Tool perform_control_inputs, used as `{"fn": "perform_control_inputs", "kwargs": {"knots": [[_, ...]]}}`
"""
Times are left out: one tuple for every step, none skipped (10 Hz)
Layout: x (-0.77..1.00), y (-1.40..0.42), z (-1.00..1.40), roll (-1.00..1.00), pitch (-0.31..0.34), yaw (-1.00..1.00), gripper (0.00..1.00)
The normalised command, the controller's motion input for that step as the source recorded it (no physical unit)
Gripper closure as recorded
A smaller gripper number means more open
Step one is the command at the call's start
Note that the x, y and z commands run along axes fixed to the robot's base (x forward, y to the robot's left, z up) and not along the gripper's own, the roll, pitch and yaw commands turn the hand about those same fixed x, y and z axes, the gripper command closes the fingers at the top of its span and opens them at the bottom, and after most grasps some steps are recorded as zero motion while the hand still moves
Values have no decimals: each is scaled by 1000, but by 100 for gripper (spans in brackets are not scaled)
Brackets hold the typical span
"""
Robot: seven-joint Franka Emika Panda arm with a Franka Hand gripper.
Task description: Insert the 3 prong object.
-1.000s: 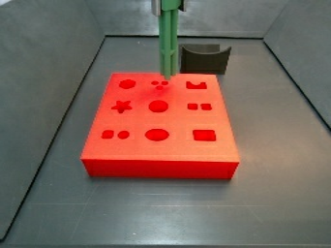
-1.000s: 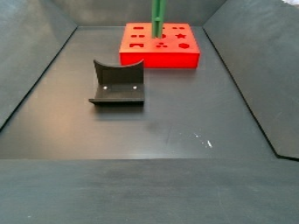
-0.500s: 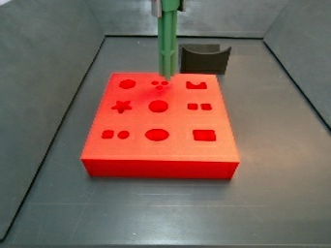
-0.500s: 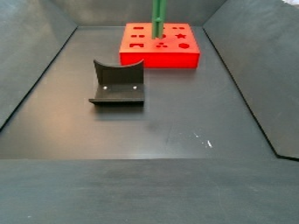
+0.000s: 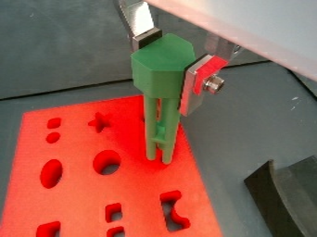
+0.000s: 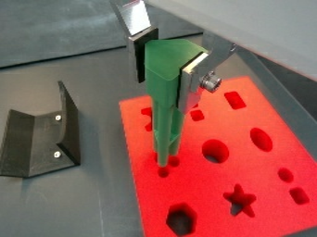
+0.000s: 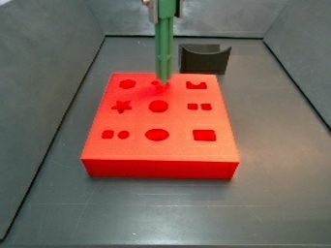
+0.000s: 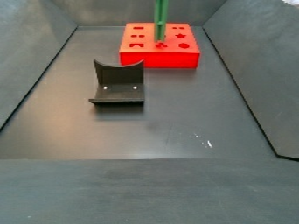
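Observation:
My gripper point(image 5: 168, 67) is shut on the head of the bright green 3 prong object point(image 5: 158, 120), which hangs upright. It also shows in a wrist view point(image 6: 168, 111) and in both side views point(image 7: 165, 48) point(image 8: 159, 17). Its rod tips hover just above the top face of the red block point(image 7: 162, 131) at the small three-hole cluster near the block's far edge point(image 6: 164, 167). The silver fingers point(image 6: 196, 72) clamp the head from two sides.
The red block point(image 8: 160, 45) has several other shaped holes: star, circles, hexagon, squares. A dark grey curved block point(image 8: 117, 83) stands on the dark floor, also in a side view point(image 7: 204, 58) behind the red block. Grey walls ring the floor.
The green piece has shifted slightly, its tips now over the three-hole cluster; otherwise nothing has moved.

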Motion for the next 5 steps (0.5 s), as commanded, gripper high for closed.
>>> {"fn": "perform_control_inputs", "kwargs": {"knots": [[-91, 0, -100, 76, 6, -26, 100], [-137, 0, -157, 40, 0, 0, 100], [-43, -63, -129, 4, 0, 0, 100], [111, -34, -163, 0, 0, 0, 100], [131, 0, -191, 0, 0, 3, 100]]}}
